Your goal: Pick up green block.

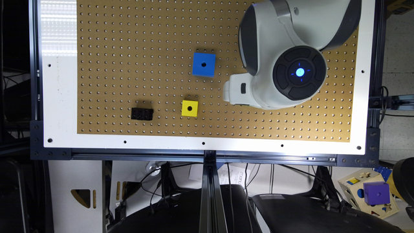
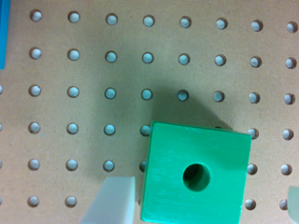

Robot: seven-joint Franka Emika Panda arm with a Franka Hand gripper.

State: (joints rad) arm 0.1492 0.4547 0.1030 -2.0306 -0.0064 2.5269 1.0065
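The green block [image 2: 195, 173], a bright green cube with a dark round hole in its top face, rests on the brown pegboard [image 2: 74, 107] right below the wrist camera. My gripper [image 2: 203, 205] is open around it. One pale finger [image 2: 112, 200] stands close beside one side of the block, and the tip of the other finger [image 2: 294, 201] stands clear of the opposite side. In the exterior view the white gripper [image 1: 237, 92] hangs over the pegboard [image 1: 129, 48] toward that view's right, just left of the big white wrist.
A blue holed cube [image 1: 203, 64] sits mid-board; its edge [image 2: 3, 32] shows in the wrist view. A yellow holed cube [image 1: 189, 108] and a small black piece [image 1: 142, 114] lie nearer the board's front edge. A white frame borders the pegboard.
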